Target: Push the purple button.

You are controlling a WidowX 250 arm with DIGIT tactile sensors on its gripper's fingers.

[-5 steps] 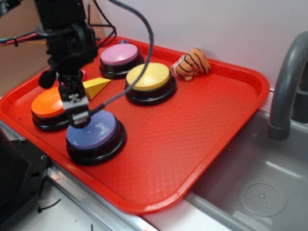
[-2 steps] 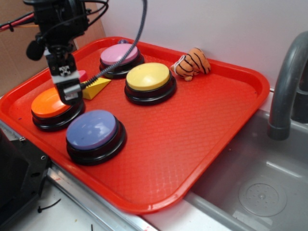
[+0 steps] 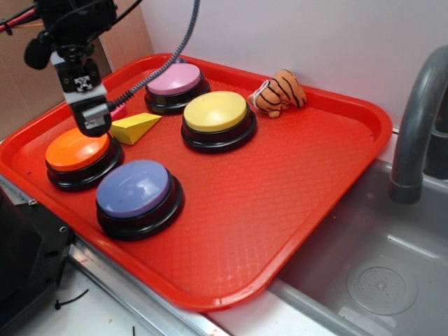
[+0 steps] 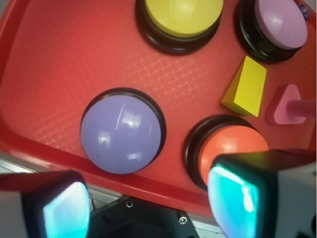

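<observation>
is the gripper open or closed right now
Open. In the wrist view the gripper shows its two fingers set wide apart with nothing between them, above the purple button and orange button.

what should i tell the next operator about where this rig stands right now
End effector: raised above the front of the tray, near the purple and orange buttons, holding nothing. In the wrist view its fingers stand wide apart, so it is open.
Purple button: at the front edge of the red tray, beside the orange button, nothing touching it.
Also on the tray: yellow button, pink button, yellow wedge, toy tiger.
Done: cannot tell from this moment whether the purple button has been pressed.
Left: if not pressed, move over the purple dome and push straight down.
</observation>
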